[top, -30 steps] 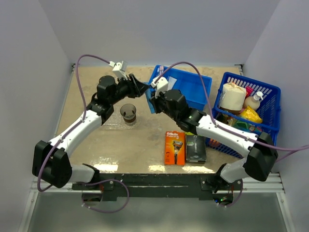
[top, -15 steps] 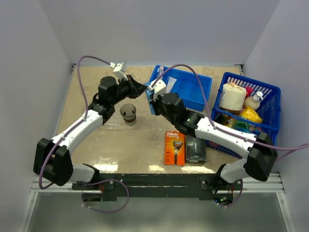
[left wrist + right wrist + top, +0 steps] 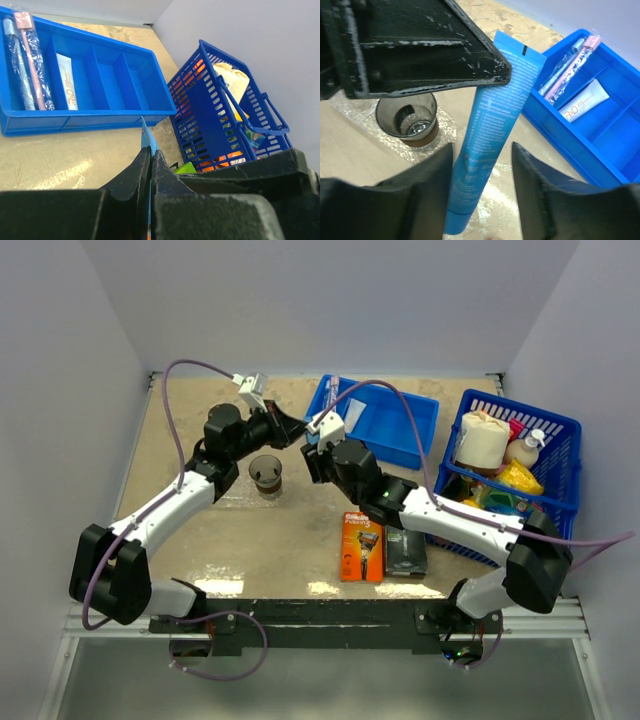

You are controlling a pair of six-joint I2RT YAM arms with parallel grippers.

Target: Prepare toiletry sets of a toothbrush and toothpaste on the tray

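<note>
A blue toothpaste [image 3: 490, 130] tube hangs above the table beside the blue bin. My left gripper [image 3: 150, 152] is shut on its flat crimped end, whose edge [image 3: 146, 135] shows between the fingers. My right gripper [image 3: 482, 150] is open, with the tube's lower part between its fingers, close to the left one. From above, the left gripper [image 3: 290, 428] and right gripper [image 3: 312, 445] meet nose to nose. Wrapped toothbrushes [image 3: 570, 62] and a white toothpaste tube [image 3: 582, 102] lie in the bin. A brownish clear cup [image 3: 266, 475] stands on the faint clear tray [image 3: 232, 496].
The blue bin [image 3: 400, 425] sits at the back centre. At the right is a blue lattice basket [image 3: 520, 470] full of items. An orange razor pack [image 3: 362, 545] and a dark one [image 3: 405, 548] lie near the front, under my right arm.
My left gripper has shut on the tube's flat end. My right gripper, shut on the tube before, has opened and shifted slightly left and nearer.
</note>
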